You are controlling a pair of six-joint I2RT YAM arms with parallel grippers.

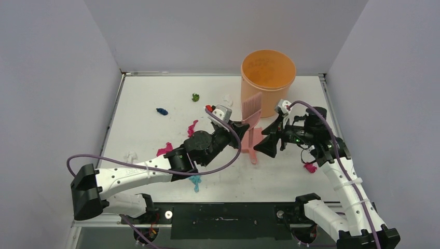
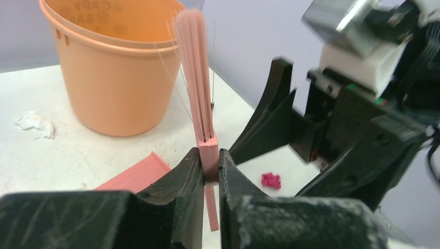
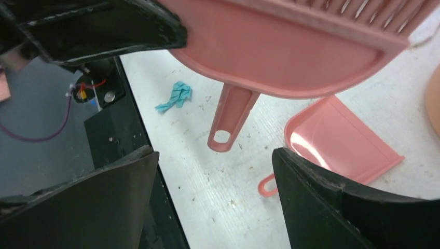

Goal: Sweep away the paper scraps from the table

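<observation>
Table (image 1: 150, 129), top view: paper scraps (image 1: 165, 149) lie scattered over it, most near the left arm, one magenta wad by the right.
Left gripper (image 1: 243, 125), top view: pinching the pink brush (image 1: 251, 106), bristles up, beside the orange bucket (image 1: 267, 78).
Left wrist view: fingers (image 2: 181, 179) clamp the brush's thin back; dustpan (image 2: 137, 174) lies flat below.
Right wrist view: right gripper (image 3: 212, 155) spread wide, holding nothing.
Handling: scraps look feather-light, soft, apt to skitter; better swept than pinched.
</observation>
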